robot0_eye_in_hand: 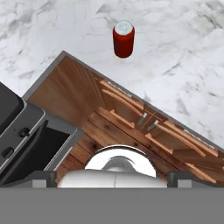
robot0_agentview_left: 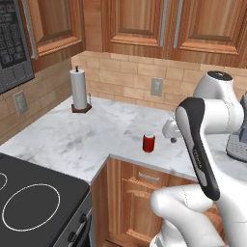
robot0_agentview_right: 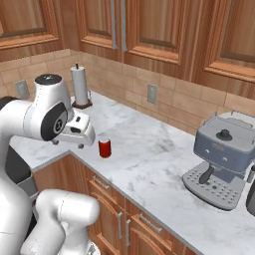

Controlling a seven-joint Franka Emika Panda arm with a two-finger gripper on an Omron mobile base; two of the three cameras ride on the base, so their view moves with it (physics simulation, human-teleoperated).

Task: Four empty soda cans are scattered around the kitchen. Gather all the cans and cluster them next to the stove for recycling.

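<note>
Can ahead of our hand
Soda can [robot0_eye_in_hand: 123, 39] upright on the marble surface [robot0_eye_in_hand: 183, 52], near its edge; our hand [robot0_agentview_right: 79, 130] hovers apart from it, fingers spread wide, holding nothing.

Even, bright rendered light, soft faint shadows on the marble counter [robot0_agentview_left: 72, 140], no glare or blur.

A glossy white arm [robot0_agentview_left: 207, 120] built of rounded, bulbous segments is seen, with dark grey to black joint covers. One link is faced with a long black strip edged in grey, on which small, unreadable markings are printed. A black circular cap [robot0_agentview_right: 48, 78] is set on top of one joint and a dark round disc [robot0_agentview_right: 53, 124] on its side
</note>
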